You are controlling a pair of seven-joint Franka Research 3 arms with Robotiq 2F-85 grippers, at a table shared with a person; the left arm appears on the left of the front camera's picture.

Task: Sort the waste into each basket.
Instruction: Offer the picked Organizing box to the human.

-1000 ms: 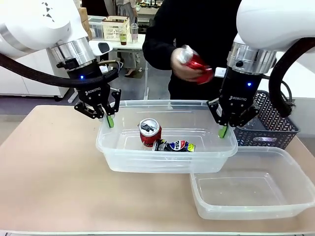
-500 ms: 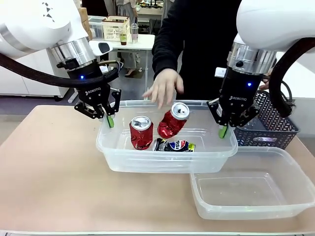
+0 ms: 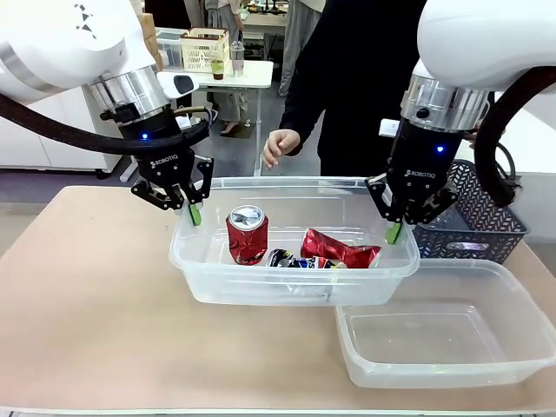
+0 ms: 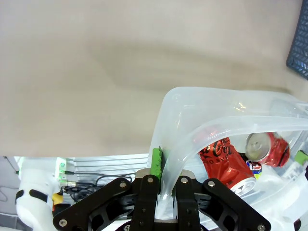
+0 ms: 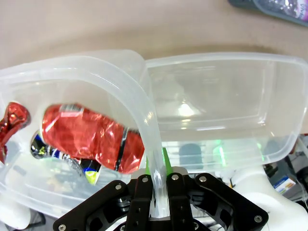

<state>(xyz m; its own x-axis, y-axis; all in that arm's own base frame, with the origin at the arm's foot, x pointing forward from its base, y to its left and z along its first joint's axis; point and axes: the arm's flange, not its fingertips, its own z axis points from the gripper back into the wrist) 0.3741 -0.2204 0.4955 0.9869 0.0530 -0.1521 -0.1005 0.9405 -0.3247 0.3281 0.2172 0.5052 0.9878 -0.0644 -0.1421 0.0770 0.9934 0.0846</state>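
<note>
We see a red can (image 3: pixel 247 233) upright in the far tub (image 3: pixel 201 280). A crushed red can (image 3: pixel 340 250) and a blue can (image 3: pixel 283 259) lie beside it.

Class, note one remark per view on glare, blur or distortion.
Front view: sharp, evenly lit. Left wrist view: wide angle bows the held tub's rim. Right wrist view: glare spot in the empty tub; crushed red can hazy through plastic.

The left arm (image 3: pixel 61 39) and right arm (image 3: pixel 486 35) are glossy white, rounded shells, each narrowing above the jaws to a ribbed silver collar (image 3: pixel 130 91) and a black wrist block (image 3: pixel 165 161) marked ROBOTIQ with a blue light (image 3: pixel 145 136). Thick black cables (image 3: pixel 52 130) loop beside them; the black jaws bear green pads (image 3: pixel 196 215) and silver screws (image 4: pixel 119 184).
</note>
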